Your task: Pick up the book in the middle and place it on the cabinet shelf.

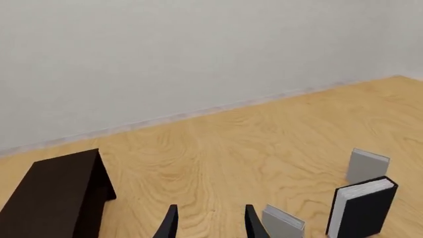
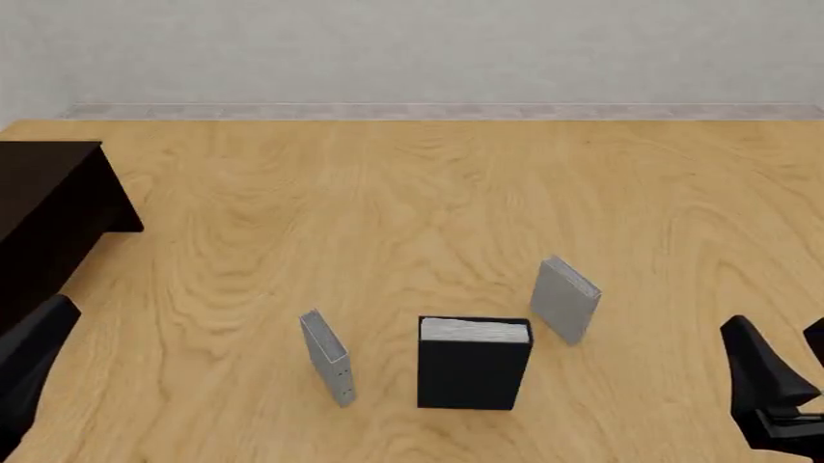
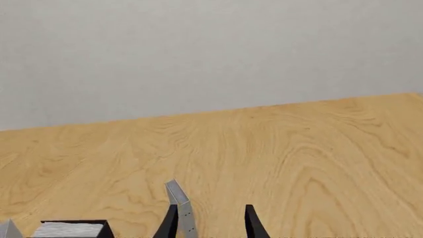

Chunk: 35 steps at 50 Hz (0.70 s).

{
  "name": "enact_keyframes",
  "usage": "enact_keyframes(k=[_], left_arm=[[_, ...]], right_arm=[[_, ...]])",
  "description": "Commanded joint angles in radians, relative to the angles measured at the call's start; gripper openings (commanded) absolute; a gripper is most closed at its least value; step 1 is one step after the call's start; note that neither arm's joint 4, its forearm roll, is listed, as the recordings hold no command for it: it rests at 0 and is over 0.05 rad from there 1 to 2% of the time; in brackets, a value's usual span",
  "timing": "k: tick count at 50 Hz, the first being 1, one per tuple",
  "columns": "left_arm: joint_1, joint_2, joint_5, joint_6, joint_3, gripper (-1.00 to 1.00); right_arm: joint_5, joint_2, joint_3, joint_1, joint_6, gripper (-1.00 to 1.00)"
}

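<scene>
The thick black book (image 2: 474, 371) stands upright on the wooden table, white page block on top, between two thin grey books. It also shows in the left wrist view (image 1: 365, 208) and at the edge of the right wrist view (image 3: 69, 229). The dark cabinet (image 2: 45, 207) stands at the table's far left and shows in the left wrist view (image 1: 56, 198). My left gripper (image 1: 210, 225) is open and empty, low at the near left (image 2: 37, 342), apart from the book. My right gripper (image 3: 210, 225) is open and empty at the near right (image 2: 785, 352).
One thin grey book (image 2: 327, 357) stands left of the black book, and it shows in the left wrist view (image 1: 284, 220). The other grey book (image 2: 566, 299) stands behind it to the right, seen between the right fingers' line (image 3: 180, 203). A grey wall (image 2: 412, 48) bounds the table's far edge.
</scene>
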Motion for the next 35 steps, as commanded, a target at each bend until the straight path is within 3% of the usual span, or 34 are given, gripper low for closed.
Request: enact_keyframes(k=[1,16,24,35], left_arm=[[-0.038,0.022,0.032,0.008,-0.041,1.0],[-0.097,0.098,0.005,0.009,-0.049,1.0],[-0.168,0.187,-0.034,0.037,-0.065,1.0],[-0.199,0.242,-0.079,0.061,-0.043,1.0]], right_arm=[[-0.004,0.011,0.0,0.0,0.01,1.0],[0.001,0.006,0.0,0.006,0.016,1.0],[0.002,0.005,0.0,0.019,0.019,1.0],[0.0,0.009,-0.001,0.029,0.02,1.0]])
